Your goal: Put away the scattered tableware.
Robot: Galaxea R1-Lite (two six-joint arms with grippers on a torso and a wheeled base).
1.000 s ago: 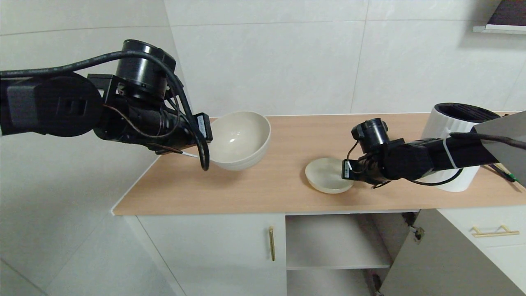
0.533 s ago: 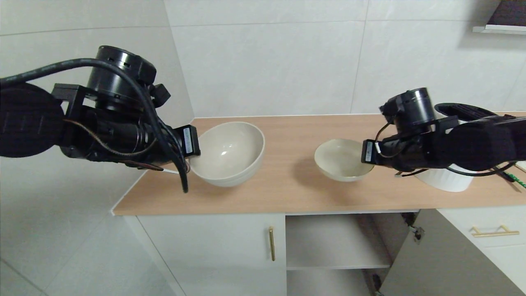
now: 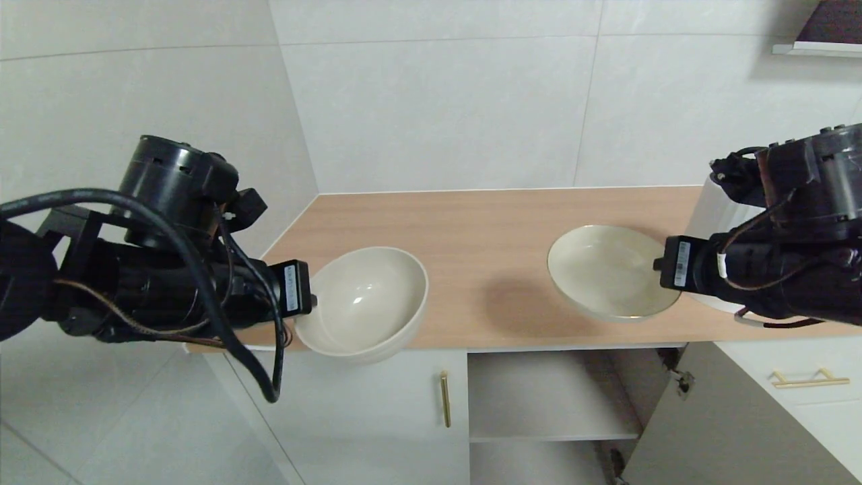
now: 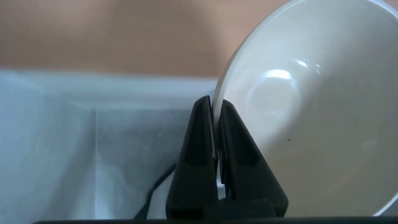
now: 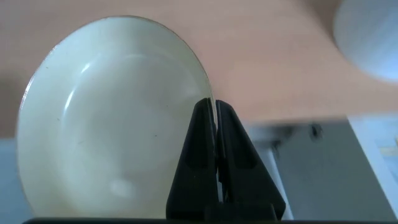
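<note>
Head camera overlooks counter [image 3: 485, 222]; wrist cameras view it closely

Nothing legible; stickers [image 3: 291, 296] on the left tool [image 3: 311, 304] and right tool [image 3: 658, 264] carry print too small to read.

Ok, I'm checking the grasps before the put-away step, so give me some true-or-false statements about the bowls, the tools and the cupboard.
The left tool is shut on the deep bowl's rim. True.
The shallow bowl lies flat on the countertop. False: the right tool holds it by the rim, tilted, off the countertop.
The cupboard compartment below the countertop stands open. True.
The white ribbed container stands at the countertop's left end. False: it stands at the right end.
</note>
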